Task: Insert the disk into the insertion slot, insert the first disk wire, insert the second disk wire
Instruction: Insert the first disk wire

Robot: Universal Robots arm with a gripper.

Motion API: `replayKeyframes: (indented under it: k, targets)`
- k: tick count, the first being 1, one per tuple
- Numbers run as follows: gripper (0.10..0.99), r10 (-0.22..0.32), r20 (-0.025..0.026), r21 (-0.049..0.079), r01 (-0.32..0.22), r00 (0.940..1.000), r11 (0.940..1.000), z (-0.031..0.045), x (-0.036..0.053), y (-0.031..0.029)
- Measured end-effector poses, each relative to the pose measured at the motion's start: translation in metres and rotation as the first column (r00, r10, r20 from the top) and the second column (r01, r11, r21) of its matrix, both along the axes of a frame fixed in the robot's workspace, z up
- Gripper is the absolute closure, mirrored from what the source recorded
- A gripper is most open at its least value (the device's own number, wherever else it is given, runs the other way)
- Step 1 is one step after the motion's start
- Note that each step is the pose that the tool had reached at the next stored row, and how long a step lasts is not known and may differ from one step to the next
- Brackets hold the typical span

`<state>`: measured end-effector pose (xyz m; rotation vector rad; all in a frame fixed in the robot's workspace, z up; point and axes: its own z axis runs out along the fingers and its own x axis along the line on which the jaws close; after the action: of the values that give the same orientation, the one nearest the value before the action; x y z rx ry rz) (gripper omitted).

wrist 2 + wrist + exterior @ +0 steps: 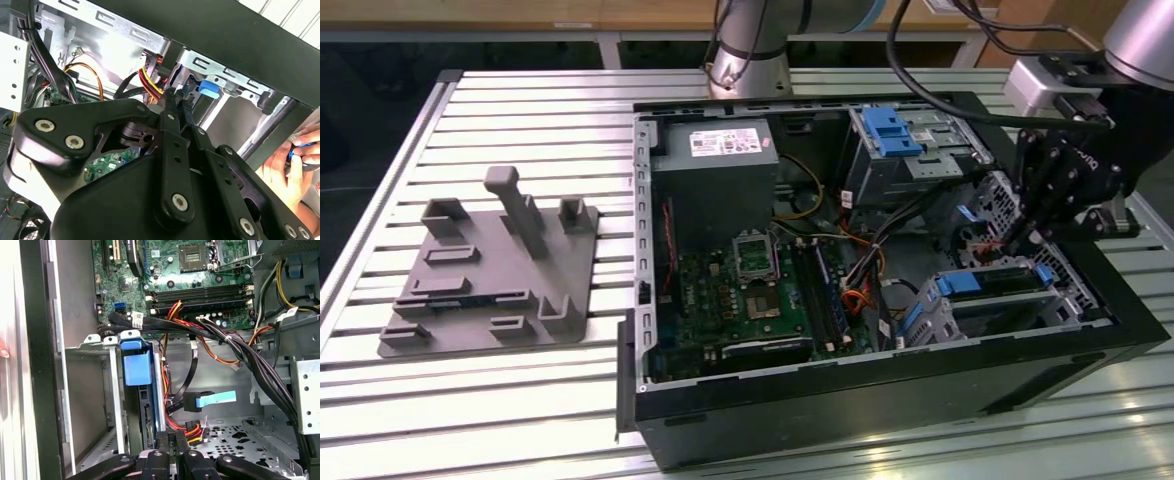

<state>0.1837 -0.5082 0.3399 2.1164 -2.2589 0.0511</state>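
Blue plastic marks the disk [136, 365] in the first wrist view: its carrier end stands between the silver walls of the slot [95, 344], and the disk sits inside that bay. Only the carrier end and one thin edge show; the drive's body and label are hidden by the slot's sheet metal. The blue end faces the motherboard [190, 270], and the long axis runs from there back toward the gripper [172, 438].

In the exterior view the disk [994, 277] lies in the slot [1014, 315] at the near corner of the case [921, 400], on the exterior view's right. Its length runs roughly left to right there, partly covered by the bay's top.

The gripper [1011, 243] reaches down into the case just beside the slot. Its jaws are drawn together, the tips nearly meeting in the second wrist view [174, 93]. They may pinch something thin, but the dark there leaves that unclear.

A black cable with a blue tab [215, 399] hangs near the disk, beside red and yellow wires [192, 429].

A hand [292, 160] is cut off at the edge of the second wrist view, outside the case.

A grey fixture [494, 270] rests on the slatted table [520, 100], well apart from the case.
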Motion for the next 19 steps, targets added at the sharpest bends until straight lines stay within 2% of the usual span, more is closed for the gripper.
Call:
replayKeyframes:
  k: [13, 19]
  targets:
    - [0.914, 0.003, -0.001, 0.0, -0.003, 1.0, 1.0, 0.0034, -0.0002, -0.0045]
    - [0.914, 0.007, -0.001, 0.001, -0.007, 1.0, 1.0, 0.0034, -0.0017, -0.0101]
